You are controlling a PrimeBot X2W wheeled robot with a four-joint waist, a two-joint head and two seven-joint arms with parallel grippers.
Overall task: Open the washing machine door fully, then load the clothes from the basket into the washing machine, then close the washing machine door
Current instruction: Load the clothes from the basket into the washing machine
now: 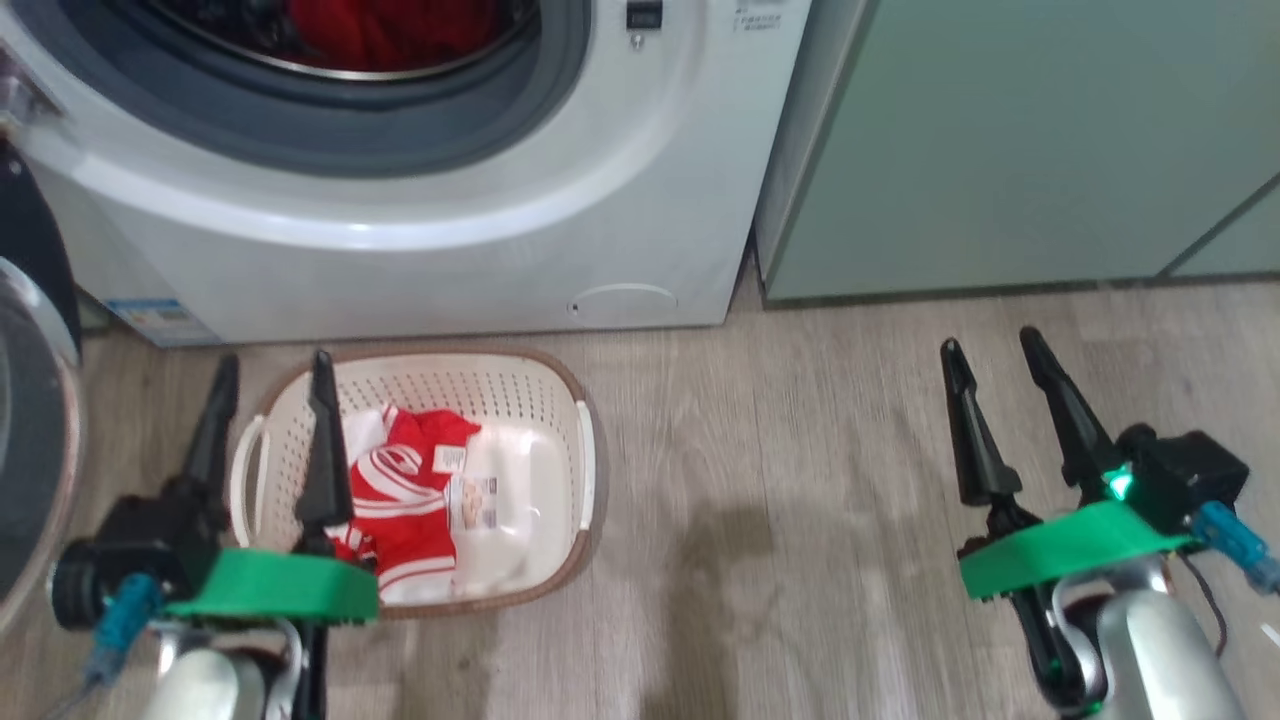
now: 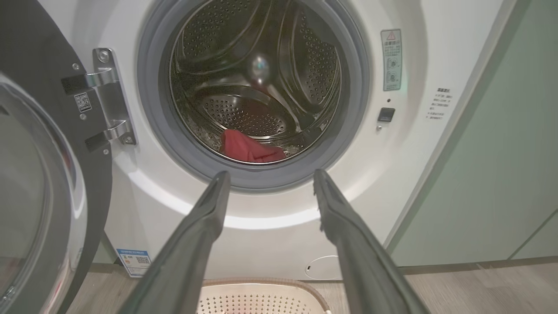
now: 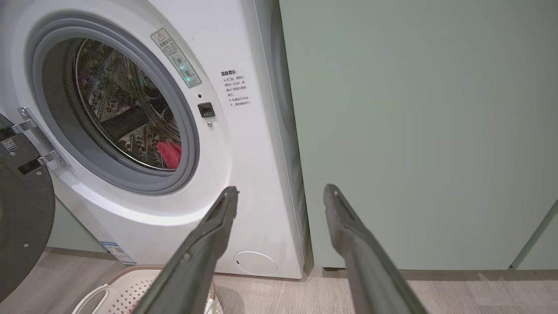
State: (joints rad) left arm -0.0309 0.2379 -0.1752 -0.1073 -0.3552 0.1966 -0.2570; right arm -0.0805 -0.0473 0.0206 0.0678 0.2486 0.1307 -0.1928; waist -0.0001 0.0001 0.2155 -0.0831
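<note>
- Head view: my left gripper (image 1: 275, 358) hovers at the left edge of the cream perforated plastic basket (image 1: 480, 385), fingers spread and empty; my right gripper (image 1: 990, 340), equally spread, is well right of it.
- Bright red, white-striped clothes (image 1: 400, 490) lie inside the basket.
- Beyond the basket: white front-loading washing machine (image 1: 400, 270), black-rimmed round glass door (image 1: 40, 440) open, red fabric (image 1: 390, 35) in the drum.

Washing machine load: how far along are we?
Done: the washing machine door is swung open, and one red garment lies in the drum. In hand: nothing; the left gripper is open above the basket, and the right gripper is open over the floor. Left: the clothes in the basket need loading, then the door needs closing.
</note>
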